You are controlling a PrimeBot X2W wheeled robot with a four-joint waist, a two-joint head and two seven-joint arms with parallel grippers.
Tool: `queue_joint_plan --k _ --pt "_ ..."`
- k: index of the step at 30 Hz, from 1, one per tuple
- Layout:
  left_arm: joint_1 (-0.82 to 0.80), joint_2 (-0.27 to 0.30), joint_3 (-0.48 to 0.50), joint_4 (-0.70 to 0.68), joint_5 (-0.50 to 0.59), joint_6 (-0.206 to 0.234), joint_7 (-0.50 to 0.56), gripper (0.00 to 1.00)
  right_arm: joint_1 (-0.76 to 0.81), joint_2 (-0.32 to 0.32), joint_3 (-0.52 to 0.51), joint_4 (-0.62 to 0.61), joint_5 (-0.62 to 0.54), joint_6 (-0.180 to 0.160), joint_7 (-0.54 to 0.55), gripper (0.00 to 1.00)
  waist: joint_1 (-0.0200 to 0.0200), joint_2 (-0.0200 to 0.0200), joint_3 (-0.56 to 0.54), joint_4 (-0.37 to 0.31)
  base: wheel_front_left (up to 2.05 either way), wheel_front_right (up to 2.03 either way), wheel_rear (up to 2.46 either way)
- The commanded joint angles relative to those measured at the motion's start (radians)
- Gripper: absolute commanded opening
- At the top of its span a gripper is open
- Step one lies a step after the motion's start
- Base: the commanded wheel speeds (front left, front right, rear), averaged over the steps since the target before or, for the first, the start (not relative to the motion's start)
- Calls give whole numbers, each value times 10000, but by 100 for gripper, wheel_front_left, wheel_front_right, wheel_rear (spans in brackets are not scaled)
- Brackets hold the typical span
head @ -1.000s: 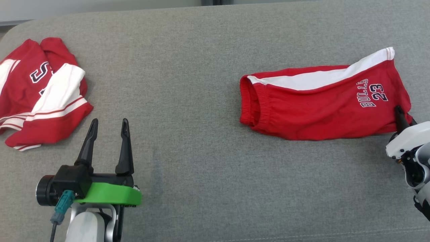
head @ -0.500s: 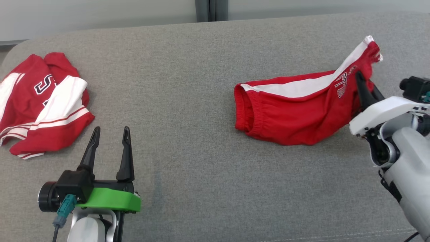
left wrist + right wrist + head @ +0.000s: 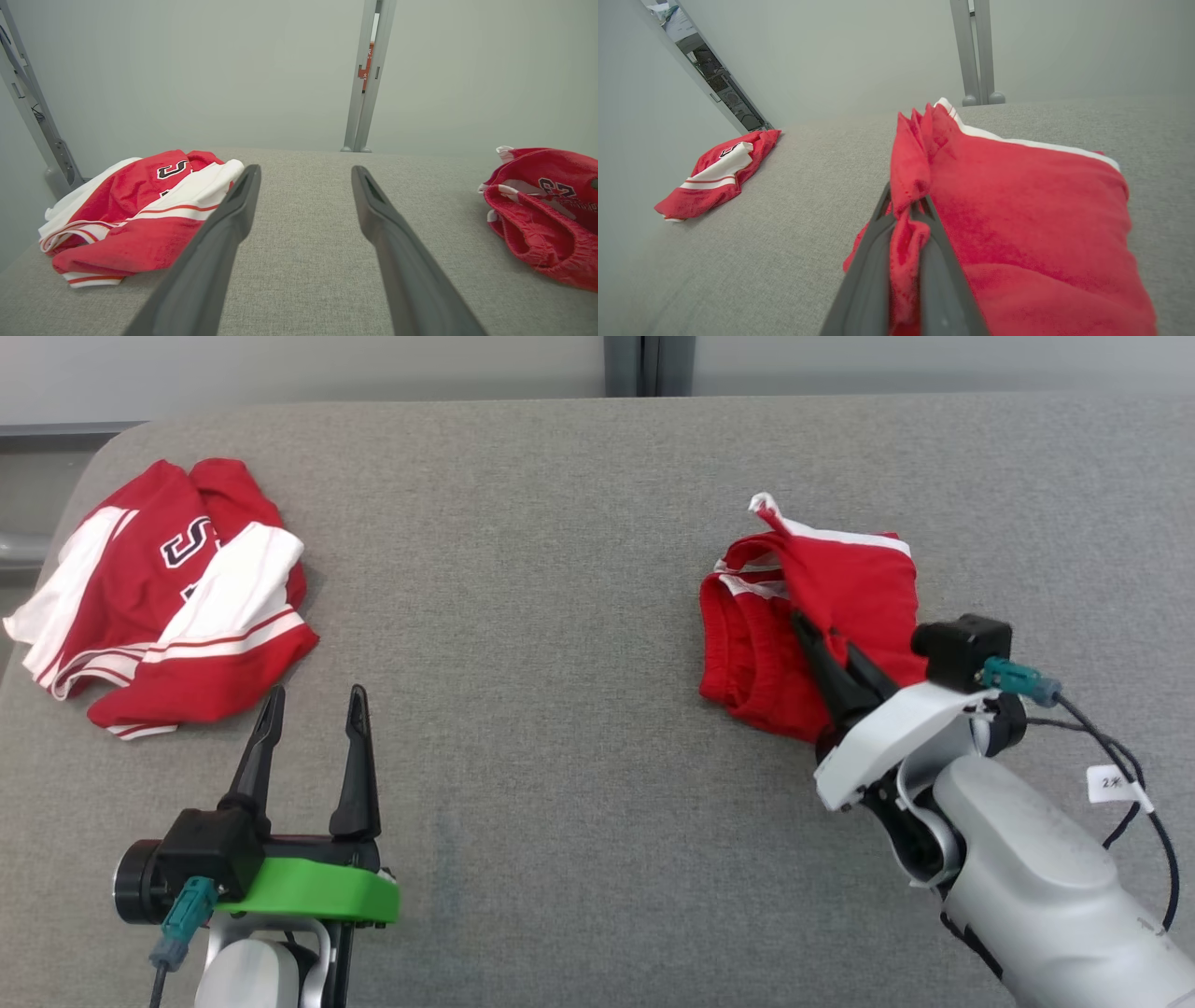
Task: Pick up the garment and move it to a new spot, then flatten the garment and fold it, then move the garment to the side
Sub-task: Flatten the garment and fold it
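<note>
I read the right gripper [image 3: 810, 627] as clamped tight on a bunch of the red shorts [image 3: 845, 583]; the right wrist view has cloth pinched between its fingers [image 3: 873, 261]. In the head view the shorts lie doubled over on the grey cushion [image 3: 560, 616], right side. The left wrist view catches the 23 print [image 3: 558, 188]. Left gripper [image 3: 313, 705] is spread wide and empty, near the crumpled jersey [image 3: 177, 607].
</note>
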Motion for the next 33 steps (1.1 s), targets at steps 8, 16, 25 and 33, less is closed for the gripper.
queue_joint_plan --k 8,16,25,33 --pt "262 17 -143 -45 -183 174 7 100 800 324 513 139 -387 1 -76 60 0 0 22 349 0 0 0" --pt "255 17 -113 -9 -138 182 7 100 1097 -22 -699 -764 -635 1 -79 100 0 0 -15 144 0 0 0" --pt "101 17 -300 25 -98 109 7 100 1646 -479 -2920 -970 -1463 1 -78 100 0 0 56 170 0 0 0" --pt "-143 17 -551 127 -133 77 7 100 1583 -183 -3381 146 -2172 1 -79 0 0 0 259 484 0 0 0"
